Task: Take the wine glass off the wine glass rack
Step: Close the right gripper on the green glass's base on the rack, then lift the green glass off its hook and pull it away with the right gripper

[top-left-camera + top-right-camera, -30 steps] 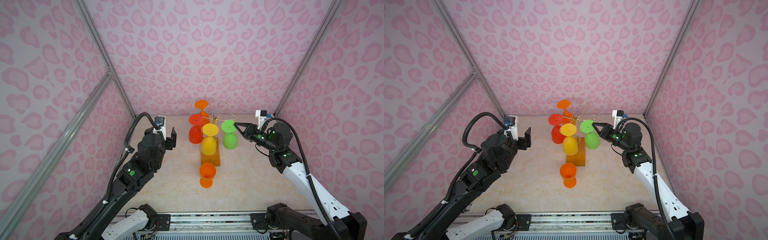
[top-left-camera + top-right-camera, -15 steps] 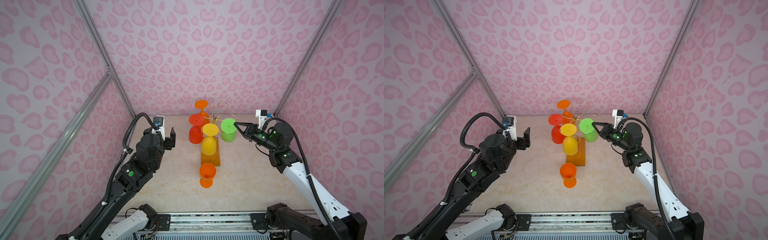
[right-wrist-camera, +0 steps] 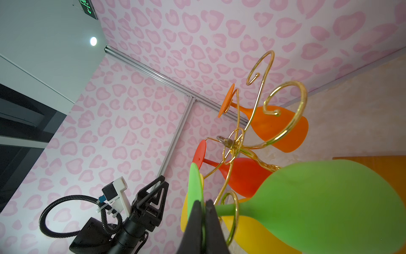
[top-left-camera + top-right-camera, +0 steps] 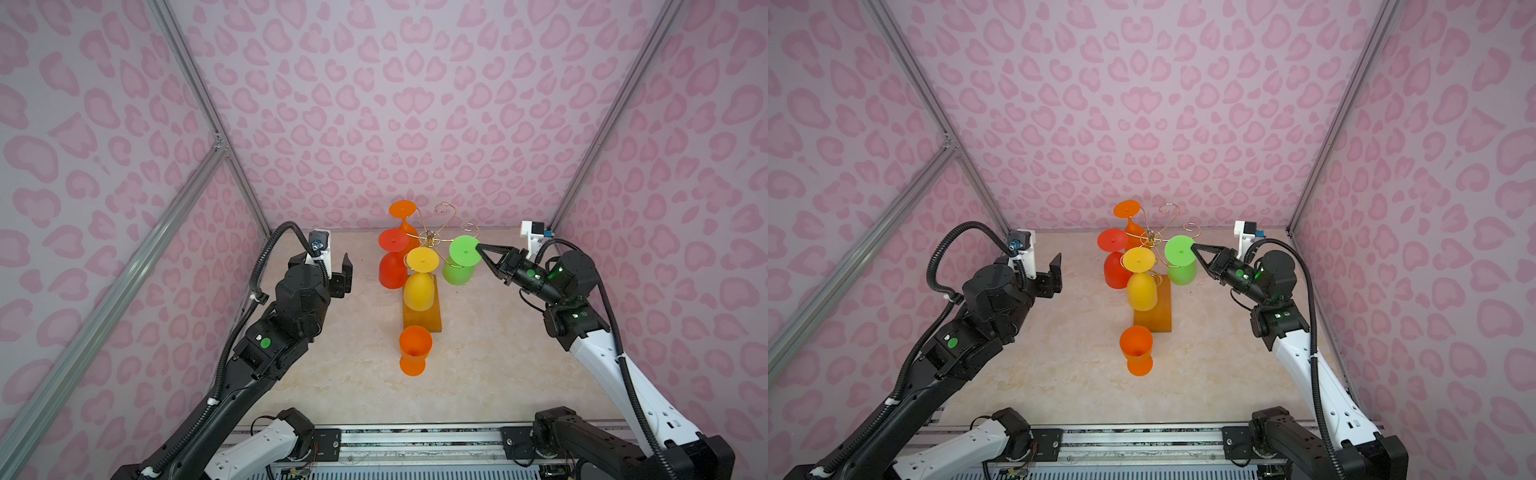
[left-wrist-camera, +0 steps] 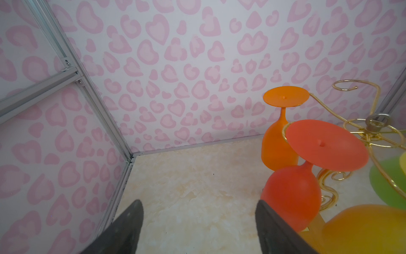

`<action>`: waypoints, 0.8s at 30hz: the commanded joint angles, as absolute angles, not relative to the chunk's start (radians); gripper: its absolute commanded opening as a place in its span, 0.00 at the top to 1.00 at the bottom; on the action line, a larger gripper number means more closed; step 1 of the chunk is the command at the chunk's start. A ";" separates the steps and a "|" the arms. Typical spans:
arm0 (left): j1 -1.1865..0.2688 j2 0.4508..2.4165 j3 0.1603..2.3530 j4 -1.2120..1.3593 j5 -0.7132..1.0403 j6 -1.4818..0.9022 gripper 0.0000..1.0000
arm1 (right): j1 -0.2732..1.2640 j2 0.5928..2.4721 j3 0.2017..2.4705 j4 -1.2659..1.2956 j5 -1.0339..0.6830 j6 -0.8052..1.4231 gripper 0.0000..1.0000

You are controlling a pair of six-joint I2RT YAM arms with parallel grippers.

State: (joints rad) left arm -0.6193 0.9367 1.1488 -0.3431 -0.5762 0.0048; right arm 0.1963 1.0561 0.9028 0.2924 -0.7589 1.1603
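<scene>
Your right claw [image 3: 203,202] is clamped on the foot rim of the green wine glass [image 4: 458,272]. The glass hangs upside down on the right of the wine glass rack [image 4: 431,238], foot up, bowl mouth toward the table [image 4: 332,374], its stem roughly vertical and threaded through a gold wire loop. Your left claw [image 5: 198,220] gapes wide and empty, well apart on the rack's left

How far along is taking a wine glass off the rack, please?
Done: one standing orange glass is off the rack, upright on the table. In hand: the right gripper is shut on the green glass by its foot, stem still inside a gold hook. Left: drawing it clear. The red glass, yellow glass and hanging orange glass are racked too; the left gripper is open.
</scene>
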 commanded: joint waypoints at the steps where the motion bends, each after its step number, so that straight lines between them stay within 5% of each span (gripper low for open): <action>1: -0.614 0.949 1.161 -0.321 -0.583 0.000 0.18 | 0.196 1.045 0.892 0.348 -0.782 1.173 1.00; 24: -0.607 0.953 1.146 -0.318 -0.553 -0.010 0.18 | 0.264 1.006 0.870 0.304 -0.750 1.173 1.00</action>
